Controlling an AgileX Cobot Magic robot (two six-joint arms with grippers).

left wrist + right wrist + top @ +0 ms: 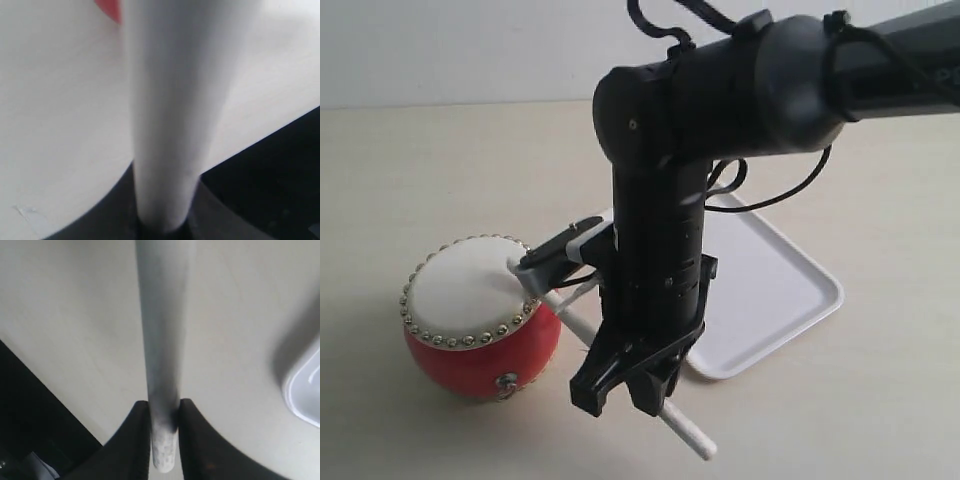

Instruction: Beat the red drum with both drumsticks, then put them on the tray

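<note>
The red drum (470, 300) with its cream skin and gold studs stands at the left; a sliver of its red body (111, 9) shows in the left wrist view. The white tray (770, 290) lies at the right, behind the big black arm. My right gripper (632, 390) (164, 410) is shut on a drumstick (690, 435) (162, 315), which slants up toward the drum's rim. My left gripper (557, 255) (162, 220) is out of sight in the exterior view. It is shut on the other drumstick (175, 100), which points toward the drum.
The pale table (400, 170) stretches all around the drum and tray. A corner of the tray (305, 390) shows in the right wrist view. The right arm's black body (660, 220) blocks the space between drum and tray.
</note>
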